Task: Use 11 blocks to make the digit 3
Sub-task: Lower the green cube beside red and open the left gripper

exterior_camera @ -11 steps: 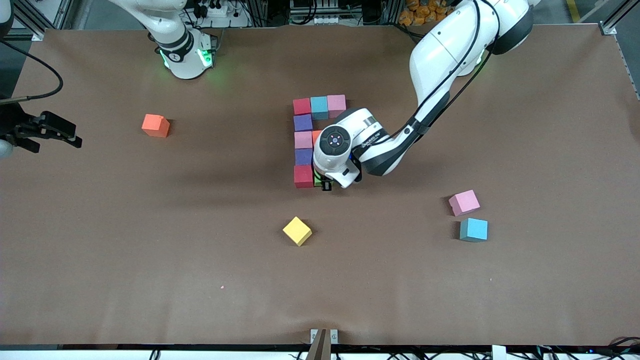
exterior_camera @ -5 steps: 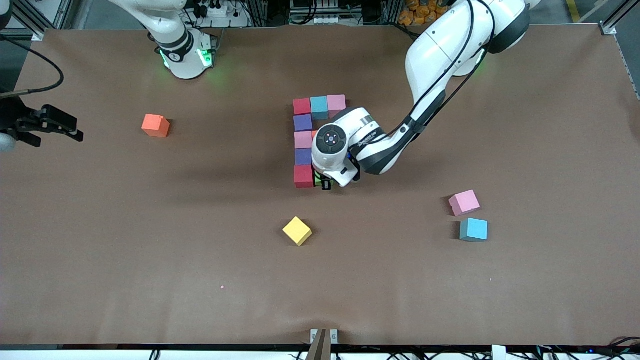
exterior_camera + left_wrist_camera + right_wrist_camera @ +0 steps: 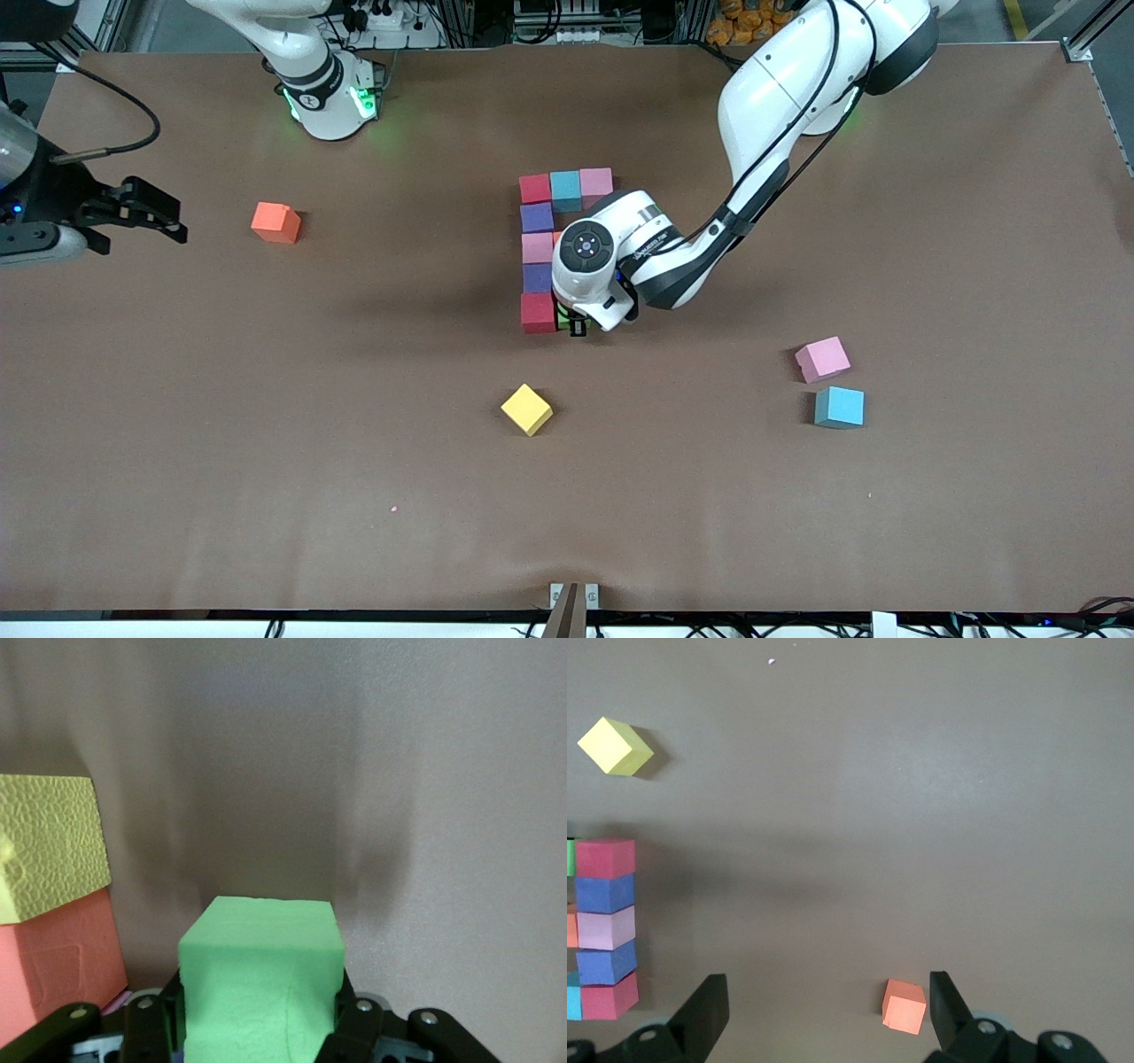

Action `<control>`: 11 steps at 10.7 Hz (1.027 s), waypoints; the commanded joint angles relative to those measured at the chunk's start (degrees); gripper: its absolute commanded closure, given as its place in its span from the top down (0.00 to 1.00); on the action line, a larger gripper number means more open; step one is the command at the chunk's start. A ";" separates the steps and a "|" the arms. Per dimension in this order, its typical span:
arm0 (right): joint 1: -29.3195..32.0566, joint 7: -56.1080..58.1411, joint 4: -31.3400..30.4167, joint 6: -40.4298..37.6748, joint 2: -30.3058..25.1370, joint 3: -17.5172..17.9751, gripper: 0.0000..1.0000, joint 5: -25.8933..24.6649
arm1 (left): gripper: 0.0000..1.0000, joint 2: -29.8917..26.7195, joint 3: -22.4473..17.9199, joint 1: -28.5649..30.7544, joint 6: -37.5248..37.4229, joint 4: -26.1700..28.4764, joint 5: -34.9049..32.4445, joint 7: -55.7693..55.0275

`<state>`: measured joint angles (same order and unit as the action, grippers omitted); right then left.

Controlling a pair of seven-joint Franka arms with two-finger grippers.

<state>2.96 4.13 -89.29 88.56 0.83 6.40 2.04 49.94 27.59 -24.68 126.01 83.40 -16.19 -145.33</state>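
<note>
The left tool (image 3: 252, 1041) was clamped on a green block (image 3: 262, 979), seen in the left wrist view pinched between its 2 fingers (image 3: 146, 1036). The block was held low beside the red block (image 3: 537, 312) ending the column of 5, evidently so it could begin the bar nearest the front camera. The tool itself was hidden under the wrist in the front view.

The digit 3 (image 3: 538, 250) was part built. A red, teal and pink bar lay at its 12 o'clock end. A column of red, purple, pink, purple and red ran down to 6 o'clock, and a sliver of orange marked the start of the middle bar.

The right tool (image 3: 133, 213) hung with its jaws spread and nothing in them, over the counter (image 3: 266, 487) at the right arm's end. It lay at about 9 o'clock of the loose orange block (image 3: 275, 221), probably its next pick.

A yellow block (image 3: 526, 408), a pink block (image 3: 822, 359) and a teal block (image 3: 839, 407) lay spare, nearer the camera.
</note>
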 commanded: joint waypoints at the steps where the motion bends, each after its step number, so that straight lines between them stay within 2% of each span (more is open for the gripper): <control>1: -1.73 -3.23 0.17 -0.41 -0.22 -0.24 1.00 -1.16 | 0.00 0.59 -0.61 -0.90 0.55 -0.34 0.28 -0.57; 3: -1.73 -3.78 0.34 0.20 0.04 -0.24 1.00 -1.24 | 0.04 0.86 -0.61 -0.90 0.55 -0.43 0.10 -0.57; 4: -1.39 -3.69 0.52 0.38 0.39 -0.42 1.00 -1.51 | 0.26 0.86 -0.61 -0.90 0.55 -0.43 0.01 -0.05; 5: -1.12 -3.78 0.43 0.03 0.31 -0.77 1.00 -1.51 | 0.99 0.86 -0.70 -0.99 0.55 -0.43 -0.51 0.22; 8: -0.94 -3.78 0.43 -0.50 0.31 -0.77 1.00 -1.51 | 1.00 -1.42 -0.35 -0.29 0.46 -0.52 -0.69 -0.04; 11: -0.86 -3.60 0.08 -0.67 0.31 -0.86 1.00 -1.51 | 1.00 -6.42 0.35 0.94 -1.20 -0.43 -0.51 0.31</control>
<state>1.90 1.39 -89.41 88.50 1.12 5.40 1.24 47.30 27.62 -24.54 126.33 81.70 -16.47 -145.20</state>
